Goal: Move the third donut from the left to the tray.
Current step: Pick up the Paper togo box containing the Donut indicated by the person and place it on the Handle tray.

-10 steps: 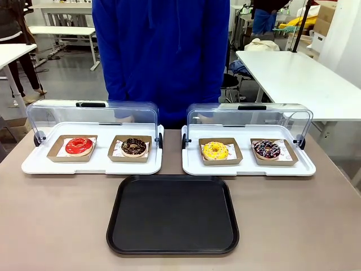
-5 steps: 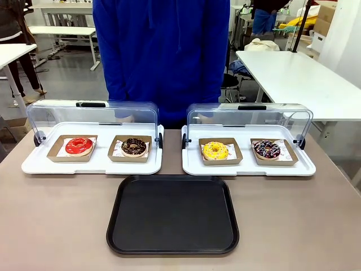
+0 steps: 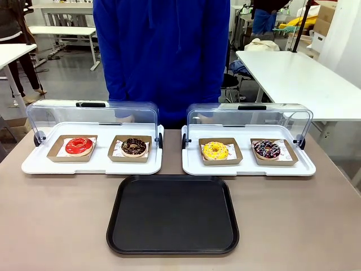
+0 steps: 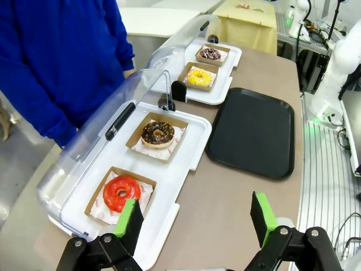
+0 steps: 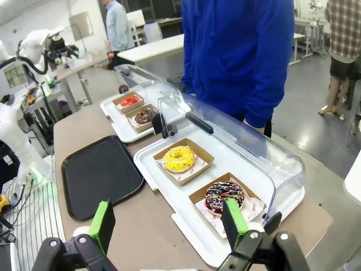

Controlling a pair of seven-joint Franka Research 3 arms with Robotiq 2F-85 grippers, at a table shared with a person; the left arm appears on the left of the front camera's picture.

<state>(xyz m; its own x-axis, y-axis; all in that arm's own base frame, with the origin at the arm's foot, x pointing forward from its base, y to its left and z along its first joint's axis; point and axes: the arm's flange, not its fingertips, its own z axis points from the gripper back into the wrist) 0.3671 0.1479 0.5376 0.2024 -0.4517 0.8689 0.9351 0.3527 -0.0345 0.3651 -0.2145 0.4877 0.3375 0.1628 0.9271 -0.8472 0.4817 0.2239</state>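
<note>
Nothing has moved in the last second: donuts, trays and the person all sit exactly as they did.

From the front, the yellow donut point(image 3: 215, 150) lies in its cardboard box point(image 3: 234, 157). It is third from the left in the row, on the right-hand white tray point(image 3: 248, 167), whose clear lid point(image 3: 248, 116) is swung up at the back. The black tray point(image 3: 172, 217) lies bare on the surface point(image 3: 56, 226), just in front of the two white trays. The person point(image 3: 161, 51), in blue, stands at the far side.

In the left wrist view, the left claw point(image 4: 195, 217) is spread wide with nothing between its green pads. It hangs over the near edge of the surface, beside the white tray with the red donut point(image 4: 121, 192) and a chocolate donut point(image 4: 157, 134). The yellow donut point(image 4: 198, 77) is well apart from it, on the farther white tray.

In the right wrist view, the right claw point(image 5: 168, 220) is likewise spread and empty, above the near corner of the yellow donut's white tray. The yellow donut point(image 5: 179, 158) sits untouched in its box, just beyond a sprinkled chocolate donut point(image 5: 224, 196). The black tray point(image 5: 98, 175) lies empty off to one side.

By my reckoning the job hasn't begun. Reaching in, gripping, lifting, carrying across and setting down all remain, and the right claw looks the better placed.
</note>
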